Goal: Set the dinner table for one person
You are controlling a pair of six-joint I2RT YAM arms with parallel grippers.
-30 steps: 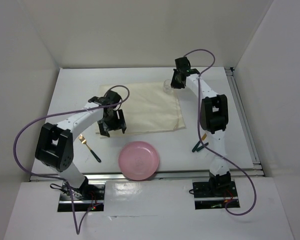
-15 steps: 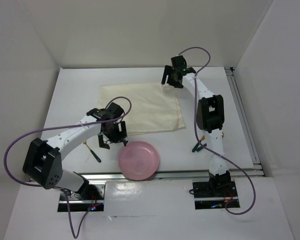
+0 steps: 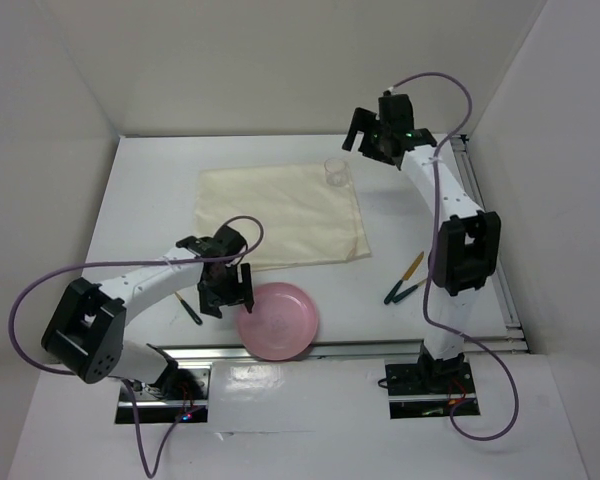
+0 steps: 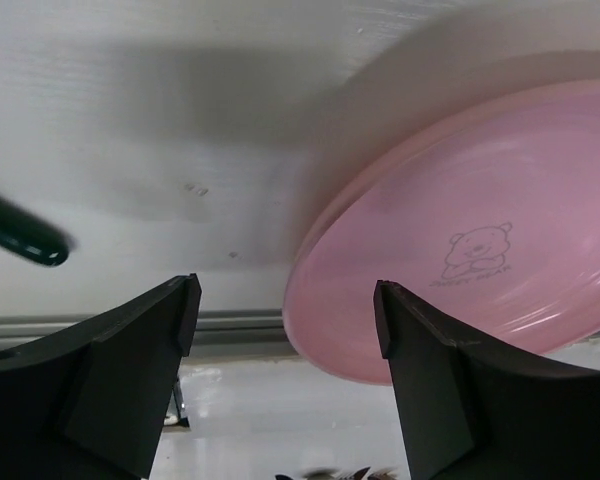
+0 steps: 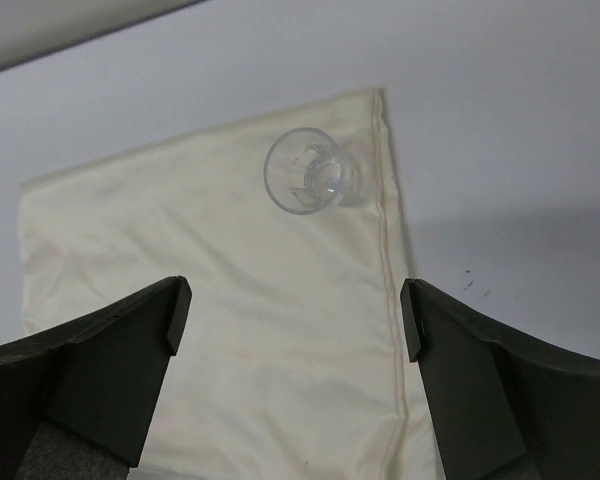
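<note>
Hovering empty, spread wide, left fingers (image 4: 110,370) overhang the pink plate (image 4: 480,250); right fingers (image 5: 90,370) overlook the glass (image 5: 308,172).

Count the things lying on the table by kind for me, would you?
Mat: 1
Glass: 1
Plate: 1
Utensils: 3
Total: 6

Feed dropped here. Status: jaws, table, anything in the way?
Left jaws open over rim of pink plate. Right jaws open, clear of glass on mat. Dinner table: plate, cutlery off mat. Nothing blocking.
</note>
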